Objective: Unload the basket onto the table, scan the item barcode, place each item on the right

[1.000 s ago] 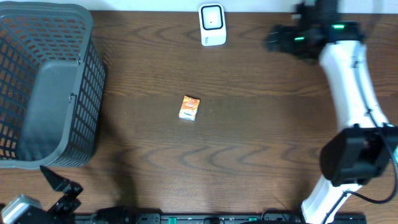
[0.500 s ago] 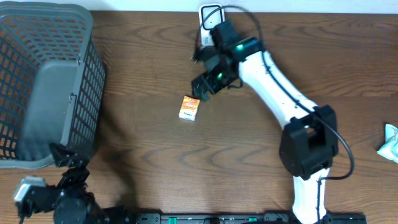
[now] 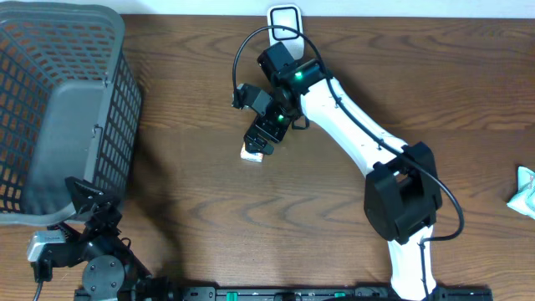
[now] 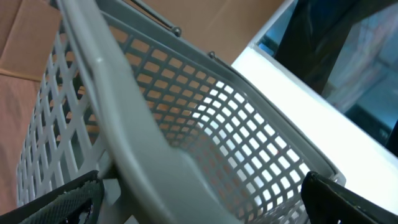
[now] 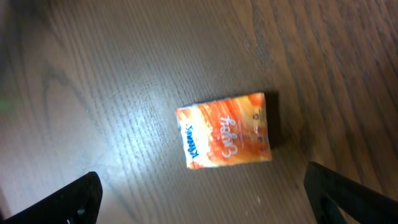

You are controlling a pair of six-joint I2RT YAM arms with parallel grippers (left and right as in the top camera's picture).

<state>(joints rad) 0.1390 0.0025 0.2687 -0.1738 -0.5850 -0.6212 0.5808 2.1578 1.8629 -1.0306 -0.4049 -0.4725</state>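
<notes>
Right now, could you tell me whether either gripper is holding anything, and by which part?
Nothing is held. The right gripper is open above the orange packet, which lies flat on the table; the left gripper is open and empty beside the basket.

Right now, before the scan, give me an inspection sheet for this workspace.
Surface: brown wood-grain table, no spills seen.
Job's things: orange packet lying flat; white scanner at the far edge, partly hidden by the right arm.
Clutter: gray mesh basket at left; pale packet at the right edge.
Grippers: right gripper open above the orange packet, not touching it; left gripper open, facing the basket.
Cables: black cable looped at the right wrist.
Surroundings: pale strip beyond the far edge.
</notes>
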